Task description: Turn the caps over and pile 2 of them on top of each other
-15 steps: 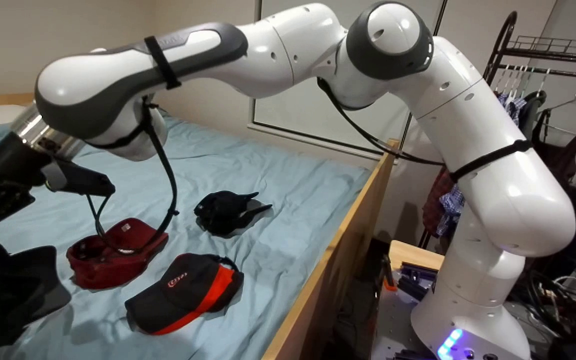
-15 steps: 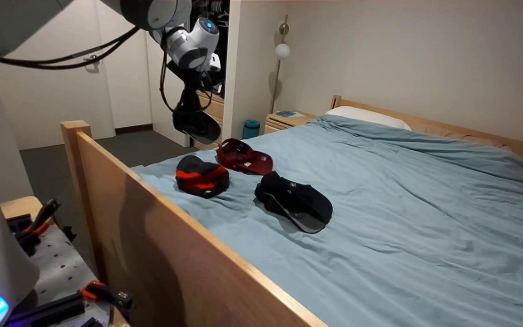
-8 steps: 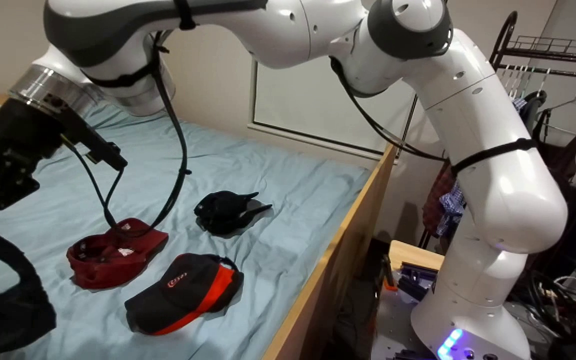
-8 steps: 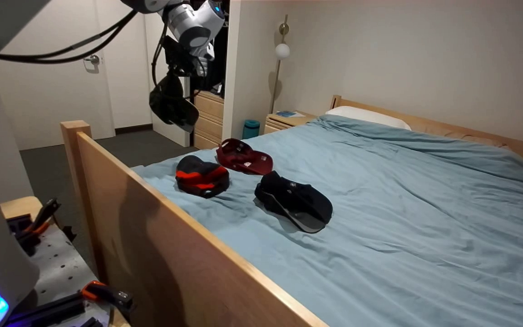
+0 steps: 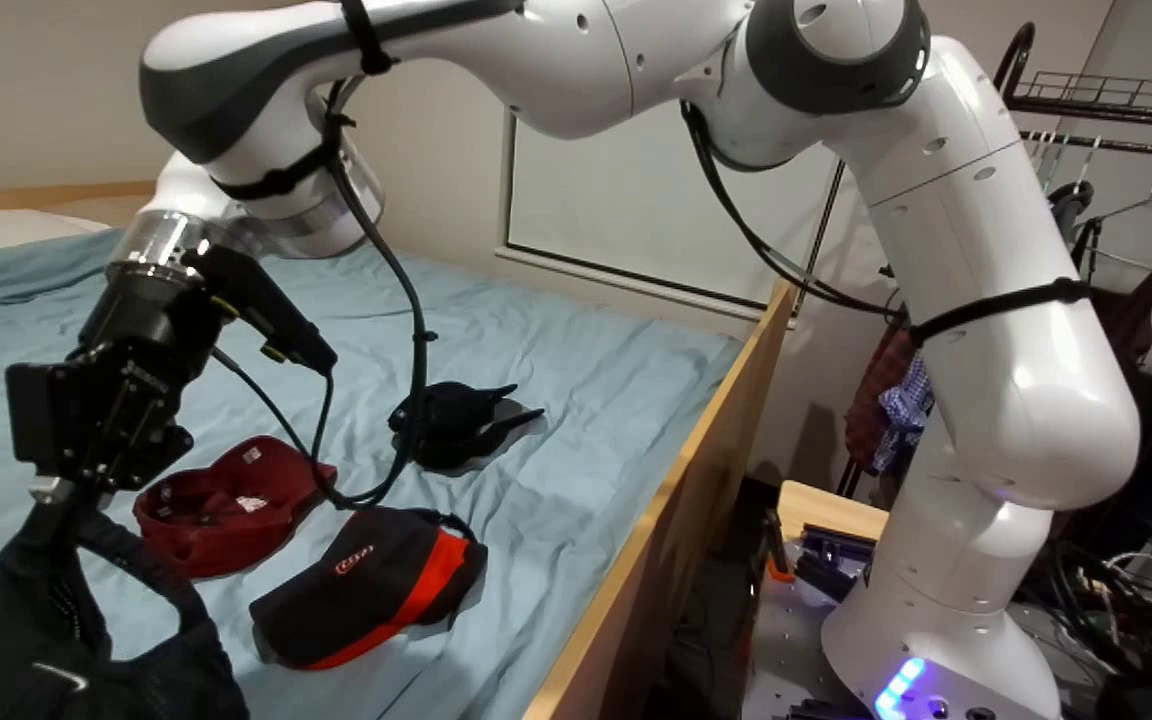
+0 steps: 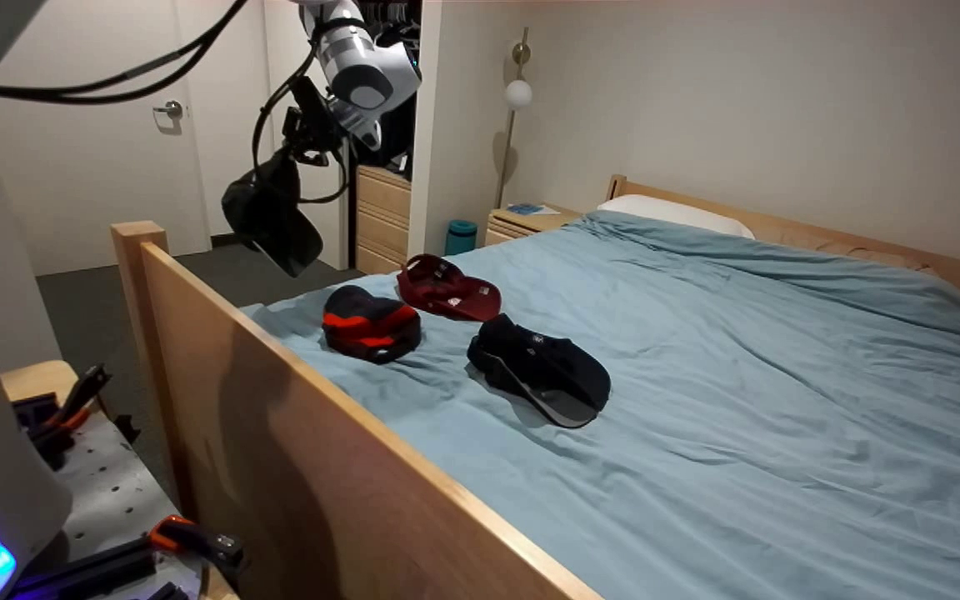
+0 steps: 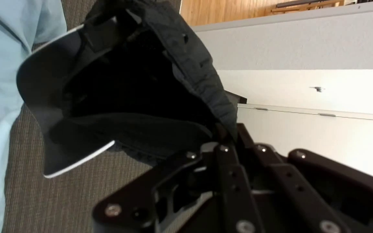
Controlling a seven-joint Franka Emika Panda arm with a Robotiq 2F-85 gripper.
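My gripper [image 5: 61, 495] is shut on the rear edge of a black cap [image 5: 6, 665] with a small white mark. The held cap [image 6: 272, 221] hangs in the air past the bed's near corner. In the wrist view its opening and brim [image 7: 49, 106] face the camera; the fingertips [image 7: 246, 137] pinch its band. A red cap [image 5: 236, 545] lies opening up on the bed, also in an exterior view [image 6: 447, 292]. A black cap with a red stripe [image 5: 366, 590] lies crown up beside it. Another black cap [image 6: 542, 358] lies apart; I cannot tell whether it is one or two stacked.
The caps lie on a blue bedsheet [image 6: 747, 400]. A wooden footboard [image 6: 347, 400] stands between the robot base and the bed. Brown carpet [image 7: 21, 168] and the sheet's edge show behind the held cap. Cables [image 5: 411, 400] hang from the arm above the caps.
The gripper has swung, bringing the held cap left in an exterior view, first upward, then down. The held cap's tilt has changed. The caps on the bed have not moved.
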